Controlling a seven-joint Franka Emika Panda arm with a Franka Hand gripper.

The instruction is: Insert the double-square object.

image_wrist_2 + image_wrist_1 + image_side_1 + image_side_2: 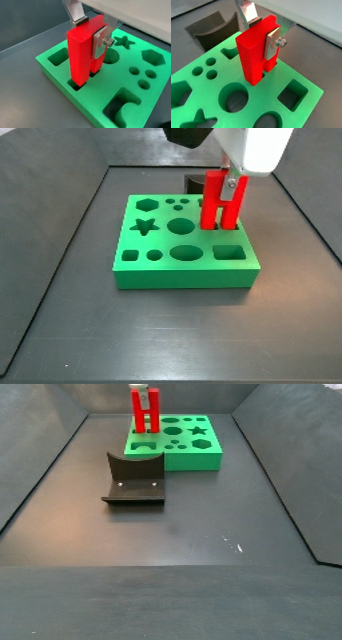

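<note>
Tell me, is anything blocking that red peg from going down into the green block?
Nothing visible. The tool grips the double-square object upright, its lower end just above the holes in the green block.

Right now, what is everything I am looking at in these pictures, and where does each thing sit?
Double-square object: one, bright red, upright, lower end just above the holes at the green block's edge.
Green block: one, green, many shaped holes, on the dark floor.
Fixture: one, dark L-shaped bracket, on the floor beside the green block.
Floor: one, dark grey, walled on its sides.
End effector: one, silver fingers with dark pads, above the green block, shut on the double-square object's upper part.
</note>
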